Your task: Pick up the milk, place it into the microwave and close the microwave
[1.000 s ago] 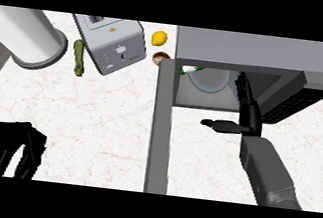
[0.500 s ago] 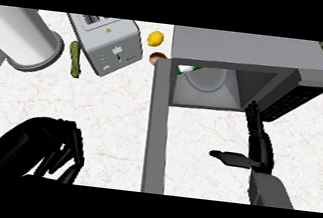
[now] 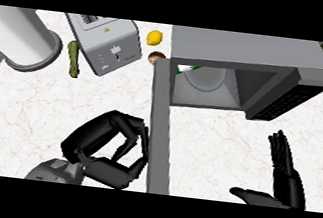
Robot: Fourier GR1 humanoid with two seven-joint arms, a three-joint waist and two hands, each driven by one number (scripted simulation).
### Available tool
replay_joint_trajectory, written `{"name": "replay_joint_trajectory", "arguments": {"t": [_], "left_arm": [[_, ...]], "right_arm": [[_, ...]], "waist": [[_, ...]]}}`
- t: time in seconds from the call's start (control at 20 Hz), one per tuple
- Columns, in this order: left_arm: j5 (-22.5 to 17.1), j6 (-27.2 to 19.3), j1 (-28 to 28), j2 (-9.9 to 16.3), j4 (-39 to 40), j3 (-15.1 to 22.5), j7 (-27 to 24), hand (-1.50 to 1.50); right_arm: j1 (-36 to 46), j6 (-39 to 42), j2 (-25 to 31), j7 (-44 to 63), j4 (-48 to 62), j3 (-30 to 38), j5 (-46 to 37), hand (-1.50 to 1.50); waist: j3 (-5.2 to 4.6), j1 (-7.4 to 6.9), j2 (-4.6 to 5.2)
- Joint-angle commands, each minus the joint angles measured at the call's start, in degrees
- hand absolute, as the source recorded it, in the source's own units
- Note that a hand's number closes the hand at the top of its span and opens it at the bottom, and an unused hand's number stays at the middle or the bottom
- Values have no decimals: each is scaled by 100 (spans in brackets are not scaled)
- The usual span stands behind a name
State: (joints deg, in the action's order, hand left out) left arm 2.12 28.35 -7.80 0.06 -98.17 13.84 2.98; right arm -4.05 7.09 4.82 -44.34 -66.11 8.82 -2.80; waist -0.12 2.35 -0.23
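Overhead, steep look down at the white marble counter (image 3: 38, 112). Microwave (image 3: 249, 53) sits at the far right with its door (image 3: 160, 131) swung wide open, seen edge-on as a long grey bar running toward the near edge. Inside the cavity a pale round shape with a bit of green beside it (image 3: 202, 78), probably the milk; too small to tell more. It lies well beyond both sets of fingertips.

Left hand (image 3: 111, 148): low in the view, fingers curled in on themselves, nothing visible between them. The curled fingers lie just beside the door's left face; contact cannot be judged. Grey forearm shows at the lower edge beneath it.

Right hand (image 3: 282, 180): lower right, fingers straight and pointing away toward the microwave, thumb stuck out to the left. Holds nothing. Its fingertips stop short of the microwave's dark control panel (image 3: 288, 100), which lies just beyond them.

Well beyond the left fingers: a toaster (image 3: 105, 44), tilted; a thin green vegetable (image 3: 73, 58) to its left; a large white cylinder (image 3: 16, 36) farther left. A small yellow fruit (image 3: 154, 38) and a small brown round item (image 3: 156, 56) sit between toaster and microwave.
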Motion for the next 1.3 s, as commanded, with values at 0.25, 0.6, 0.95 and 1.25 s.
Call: {"name": "replay_joint_trajectory", "arguments": {"t": [0.25,0.6,0.95,1.25], "left_arm": [[986,-1536,-567,-5,2353,1466,-1486,150],[11,-3597,-1216,-4,3763,2598,-2781,150],[-1461,-4272,-2333,-4,4486,3495,-2568,150],[-2237,-4723,-2352,-4,4523,4118,-3067,150]], "right_arm": [[-1530,573,392,355,-2183,-263,146,-150],[-1796,1107,358,808,-3317,-374,835,-150],[-2083,1343,633,1356,-4321,-228,1293,-150],[-2110,1543,674,1579,-4680,-465,1448,-150]], "waist": [[-1,-10,30],[-9,115,63],[-8,245,89],[-20,523,162]]}}
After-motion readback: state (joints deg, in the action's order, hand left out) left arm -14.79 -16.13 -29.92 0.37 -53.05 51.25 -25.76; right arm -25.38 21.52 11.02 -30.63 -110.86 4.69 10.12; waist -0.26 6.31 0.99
